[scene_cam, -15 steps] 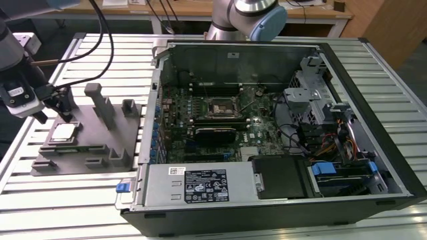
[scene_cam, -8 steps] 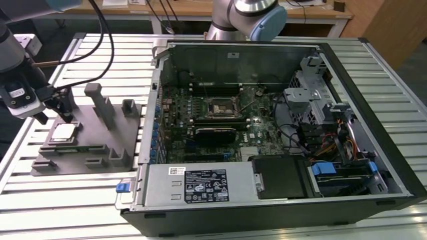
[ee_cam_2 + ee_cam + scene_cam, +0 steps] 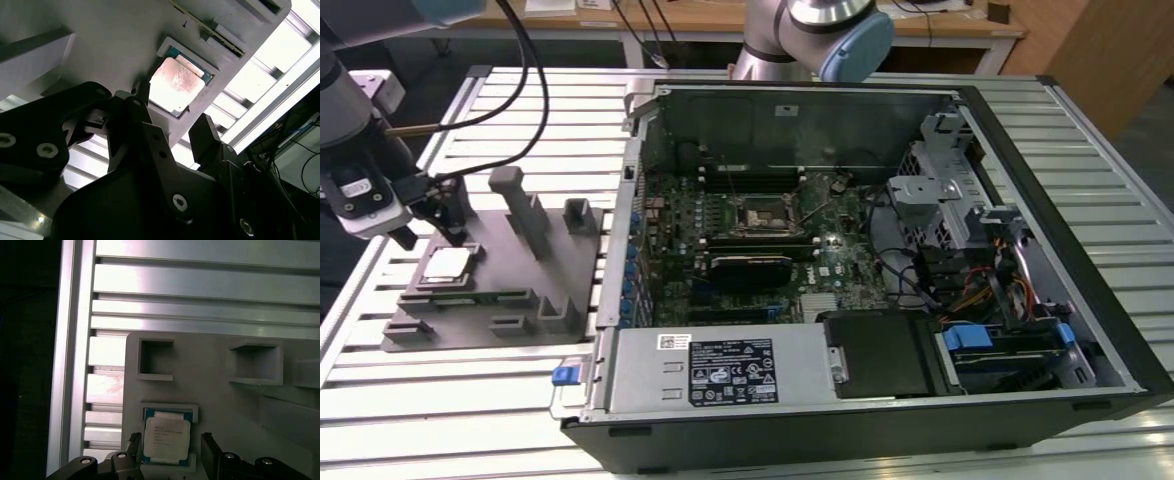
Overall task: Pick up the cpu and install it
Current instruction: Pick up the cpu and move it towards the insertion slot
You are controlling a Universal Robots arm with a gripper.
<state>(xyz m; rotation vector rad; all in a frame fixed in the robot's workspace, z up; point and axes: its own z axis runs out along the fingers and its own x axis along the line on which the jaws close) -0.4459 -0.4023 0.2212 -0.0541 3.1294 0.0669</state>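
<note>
We start with the slatted metal table. An open computer case takes up most of it toward the exterior view's right, and the dark socket frame sits on the board inside with its centre hollow. A grey plastic holder lies near the table's edge at the exterior view's left, well apart from that socket.

The cpu lies flat in a shallow recess close to the holder's outer edge, metal top up, so we judge it not yet picked up.

The gripper hangs right over it with its jaws spread. In both wrist views one finger stands to one side of the cpu and the other finger to the opposite side, the chip lying between and beneath them. We cannot tell whether the tips touch it.

The chip is near square, and its edges look roughly parallel to the finger faces.
</note>
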